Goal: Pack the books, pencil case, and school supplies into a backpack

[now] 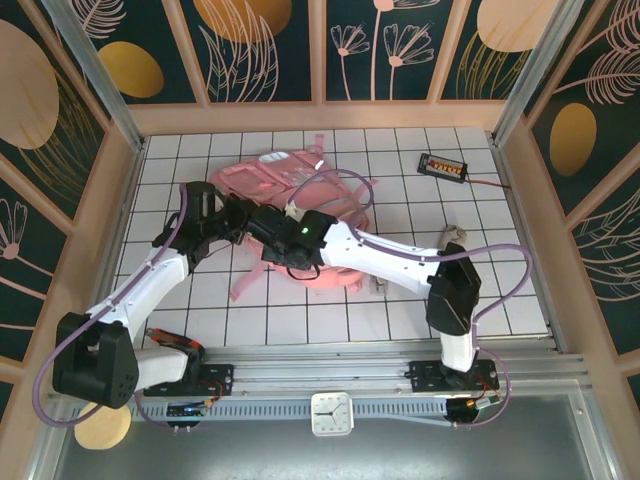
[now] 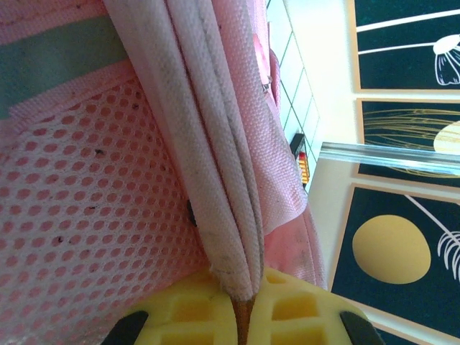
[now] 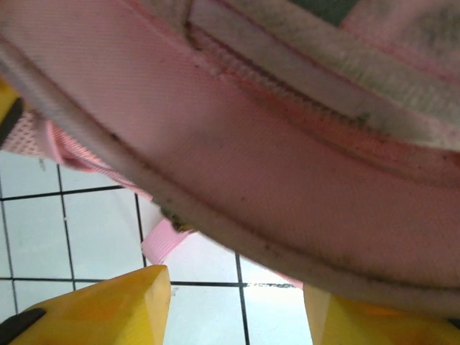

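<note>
Left hand (image 2: 241, 320) clamped on grimy white woven piping of backpack (image 2: 79, 215), pink mesh alongside. Right hand (image 3: 237, 305) held apart; smooth pink rim just ahead.

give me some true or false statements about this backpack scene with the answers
1. The left gripper is pinched shut on the backpack's white trim. True.
2. The right gripper is fully closed. False: it stands open, with tiles showing in the gap.
3. The table is bare wood. False: it is white tile with dark grid lines.
4. A small black device sits at the far right of the table, apart from the backpack. True.
</note>
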Controlling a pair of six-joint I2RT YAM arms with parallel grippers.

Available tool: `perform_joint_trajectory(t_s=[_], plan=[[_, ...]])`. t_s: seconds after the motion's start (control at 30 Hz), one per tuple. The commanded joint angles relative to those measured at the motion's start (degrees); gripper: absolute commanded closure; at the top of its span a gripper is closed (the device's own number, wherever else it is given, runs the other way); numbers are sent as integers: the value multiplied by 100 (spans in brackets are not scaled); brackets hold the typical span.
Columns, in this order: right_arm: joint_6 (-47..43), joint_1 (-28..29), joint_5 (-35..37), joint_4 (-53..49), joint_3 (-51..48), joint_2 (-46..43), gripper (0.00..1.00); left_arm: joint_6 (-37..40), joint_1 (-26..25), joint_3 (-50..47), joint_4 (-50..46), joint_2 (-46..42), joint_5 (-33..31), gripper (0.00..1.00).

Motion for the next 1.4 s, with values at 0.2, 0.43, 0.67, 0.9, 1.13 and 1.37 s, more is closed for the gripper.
perform_joint_trajectory(t_s=[0.2, 0.43, 0.67, 0.9, 1.13, 1.37], plan=[[160, -59, 1015, -726, 741, 495, 55, -614, -101, 190, 505, -681, 447, 100], [67, -96, 1097, -880, 1243, 760, 58, -655, -146, 127, 445, -797, 395, 100], [247, -155, 1317, -1143, 1485, 866, 72, -729, -209, 182, 431, -886, 332, 100], [548, -369, 310, -463, 1127, 509, 66, -747, -263, 199, 404, -942, 212, 100], [1310, -421, -498, 714, -400, -442, 56, -614, -259, 411, 421, -731, 151, 100], [1419, -492, -681, 764, -510, -547, 56, -525, -260, 468, 246, -781, 17, 100]])
